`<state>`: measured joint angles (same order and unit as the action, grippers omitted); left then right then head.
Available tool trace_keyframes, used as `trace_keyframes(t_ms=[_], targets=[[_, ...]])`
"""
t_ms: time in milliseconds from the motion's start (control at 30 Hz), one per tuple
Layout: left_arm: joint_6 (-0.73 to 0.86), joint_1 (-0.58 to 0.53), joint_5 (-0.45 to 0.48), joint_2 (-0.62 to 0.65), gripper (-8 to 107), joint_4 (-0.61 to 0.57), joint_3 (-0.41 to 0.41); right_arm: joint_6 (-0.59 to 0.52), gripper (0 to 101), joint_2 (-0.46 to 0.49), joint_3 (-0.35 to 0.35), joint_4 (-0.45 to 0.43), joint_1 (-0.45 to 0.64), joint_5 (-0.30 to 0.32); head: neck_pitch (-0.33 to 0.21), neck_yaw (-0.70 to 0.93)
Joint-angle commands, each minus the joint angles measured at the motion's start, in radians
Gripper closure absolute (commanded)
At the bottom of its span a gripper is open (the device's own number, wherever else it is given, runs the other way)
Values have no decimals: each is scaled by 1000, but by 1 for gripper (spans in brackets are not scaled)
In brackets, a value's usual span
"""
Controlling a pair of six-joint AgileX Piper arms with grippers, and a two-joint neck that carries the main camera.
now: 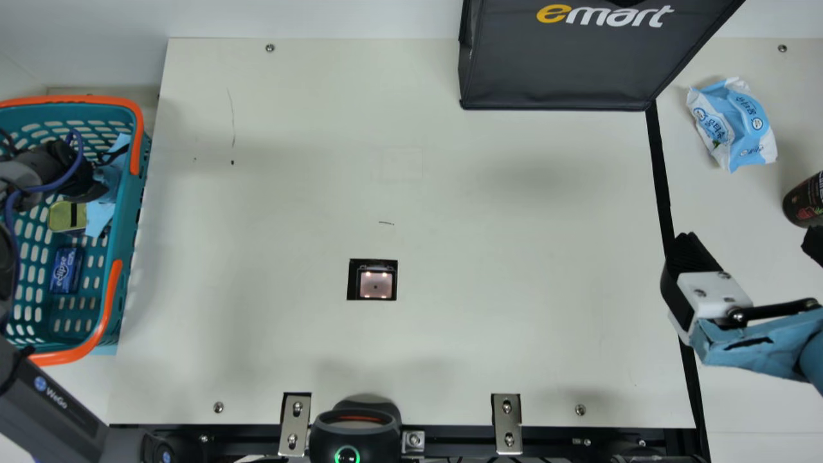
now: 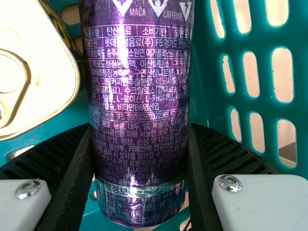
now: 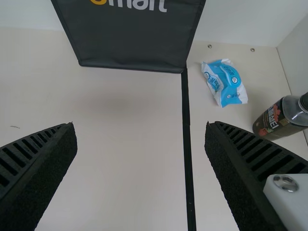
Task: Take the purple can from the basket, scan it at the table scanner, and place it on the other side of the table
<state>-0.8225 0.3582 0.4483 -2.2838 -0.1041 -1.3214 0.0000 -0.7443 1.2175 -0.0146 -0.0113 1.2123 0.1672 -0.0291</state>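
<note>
While the left gripper (image 2: 142,126) holds it, the purple can (image 2: 139,86) wants a steady squeeze

Main view: the table scanner (image 1: 375,285) lies well apart from the basket (image 1: 123,238); the right gripper's (image 1: 749,247) jaws stand apart.

Left wrist view: jaws clamp the can's sides toward one end, in or just over the basket; whether it is lifted, I cannot tell. Probably full, it should be weighty, slick, firm yet dentable; mid-length would balance better. Glossy deep purple, it carries dense white print and a silvery band near one end.

Right wrist view: jaws spread, gripping nothing.
</note>
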Motion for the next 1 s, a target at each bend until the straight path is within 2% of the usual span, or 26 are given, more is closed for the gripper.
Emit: trace_keyframes(t_ms=[0,33,533,967], targets=[[-1,1,4,-1,102,-4,1,0,6,0,0,0,0,0,-29,2],[-1,1,4,0,107,-5,3,0,6,0,0,0,0,0,-29,2],[12,-7,-49,90,107,11,62,0,6,0,0,0,0,0,-29,2],[-45,-6,-54,218,107,146,125,0,6,0,0,0,0,0,-29,2]])
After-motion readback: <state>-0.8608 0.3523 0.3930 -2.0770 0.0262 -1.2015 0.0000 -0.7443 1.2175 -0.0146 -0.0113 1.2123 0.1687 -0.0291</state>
